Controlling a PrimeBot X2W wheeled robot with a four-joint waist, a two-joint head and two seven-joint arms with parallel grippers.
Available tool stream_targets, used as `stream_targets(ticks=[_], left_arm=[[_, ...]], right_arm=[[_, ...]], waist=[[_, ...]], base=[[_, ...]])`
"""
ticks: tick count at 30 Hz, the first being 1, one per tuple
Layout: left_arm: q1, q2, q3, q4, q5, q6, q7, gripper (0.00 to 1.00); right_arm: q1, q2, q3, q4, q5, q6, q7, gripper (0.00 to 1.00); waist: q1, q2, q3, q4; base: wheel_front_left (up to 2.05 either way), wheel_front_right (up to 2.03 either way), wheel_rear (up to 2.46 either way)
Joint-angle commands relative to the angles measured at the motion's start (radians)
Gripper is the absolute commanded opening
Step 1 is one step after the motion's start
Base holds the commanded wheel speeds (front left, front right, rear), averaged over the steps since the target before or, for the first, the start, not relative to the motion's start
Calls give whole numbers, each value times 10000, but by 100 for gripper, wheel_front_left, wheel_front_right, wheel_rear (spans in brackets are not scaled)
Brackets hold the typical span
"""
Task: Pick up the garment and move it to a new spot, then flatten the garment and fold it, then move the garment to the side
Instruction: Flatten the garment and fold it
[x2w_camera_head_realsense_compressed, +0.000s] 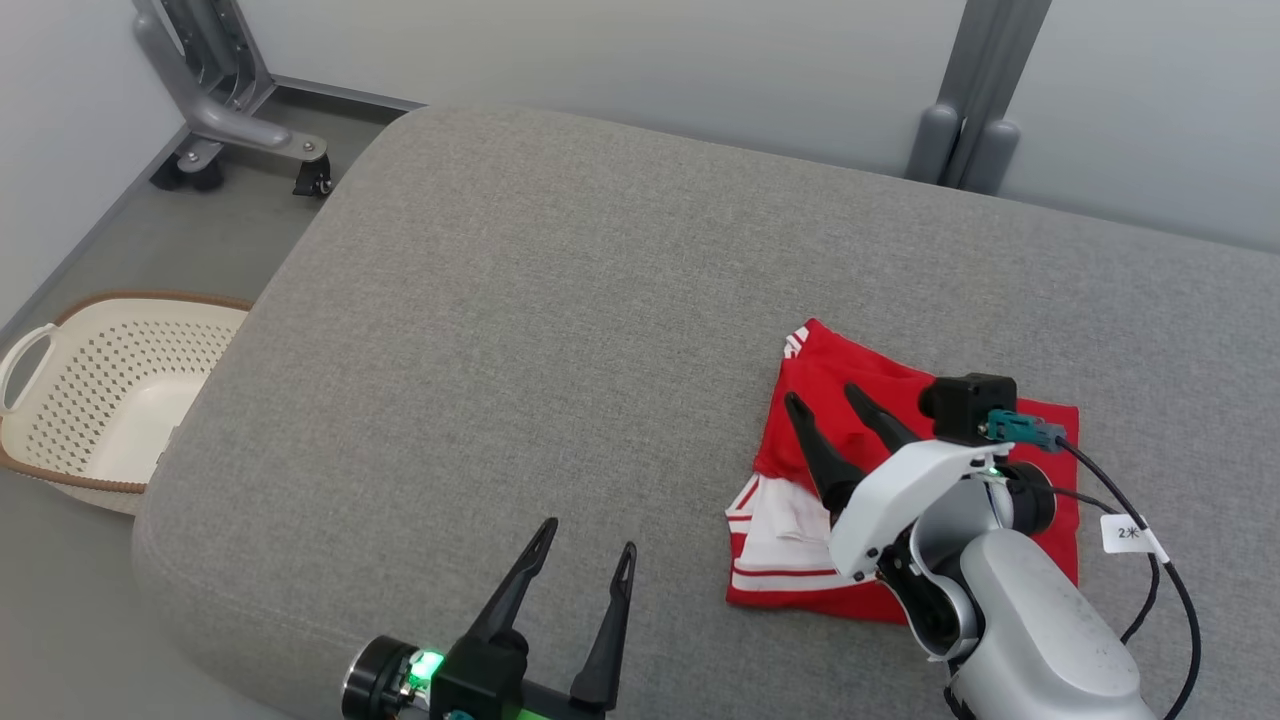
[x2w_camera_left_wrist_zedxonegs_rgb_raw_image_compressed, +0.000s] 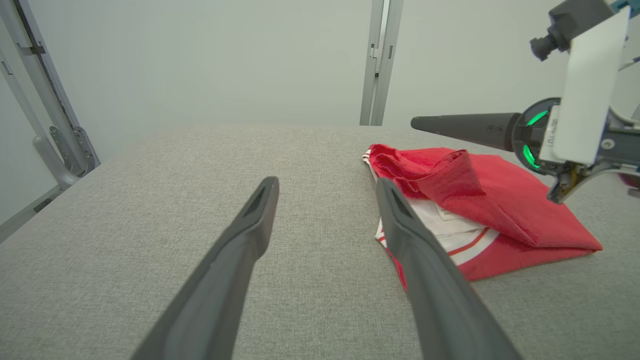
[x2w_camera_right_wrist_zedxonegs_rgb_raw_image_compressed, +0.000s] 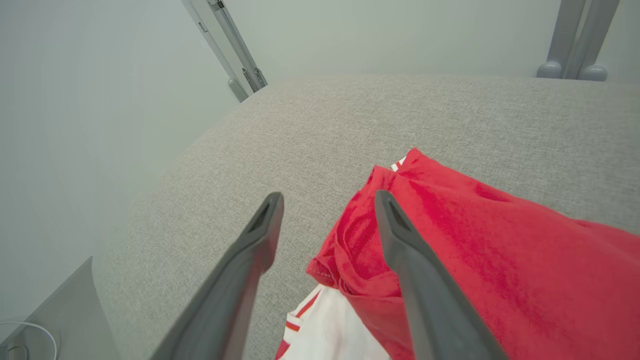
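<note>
Garment (x2w_camera_head_realsense_compressed: 900, 385) sits lower right of the head frame on the grey cushion (x2w_camera_head_realsense_compressed: 560, 330). It's a red knit with a white striped panel (x2w_camera_head_realsense_compressed: 785, 540), already in a rough folded stack. Right hand (x2w_camera_head_realsense_compressed: 822, 393) is over its left edge, fingers spread wide and nothing pinched. One finger looks to hover just above the red top layer, but I can't confirm contact from these angles. Left hand (x2w_camera_head_realsense_compressed: 589, 535) is bottom centre of the head frame, also wide and empty, above bare cushion near the stack. Handling guess: light, limp, thin fabric with zero stiffness. Layers will slide over each other and the fold will open if it's lifted by one layer. The rumpled red flap (x2w_camera_right_wrist_zedxonegs_rgb_raw_image_compressed: 350, 250) at the left edge is the loose bit, so avoid pinching that alone. Better to pinch through all layers at the folded edge, one hand per end, and keep the lift low.
</note>
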Motion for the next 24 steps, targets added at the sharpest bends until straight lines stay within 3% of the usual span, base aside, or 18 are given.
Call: stream_targets(ticks=[1, 5, 12, 16, 24], left_arm=[[-58, 2, 53, 22, -74, 48, -1, 100], [17, 1, 58, 26, -93, 86, 1, 100], [54, 3, 174, -108, -55, 129, -1, 100], [52, 4, 351, -249, -92, 204, -1, 100], [691, 11, 1358, -521, -526, 557, -1, 100]], right_arm=[[-89, -37, 121, -74, 285, -1, -149, 100], [-61, -47, 75, -536, 651, -1, -584, 100], [614, -50, -1190, -1225, -299, -1, -1053, 100], [1317, -373, -1791, -1525, -577, -1, -1450, 100], [2536, -1262, -1087, -1586, -684, -1, -2709, 100]], waist=[[0, 0, 19, -100], [0, 0, -38, -521], [0, 0, -233, -1777], [0, 0, -321, -2430], [0, 0, -719, -3689]], base=[[0, 0, 0], [0, 0, 0], [0, 0, 0], [0, 0, 0], [0, 0, 0]])
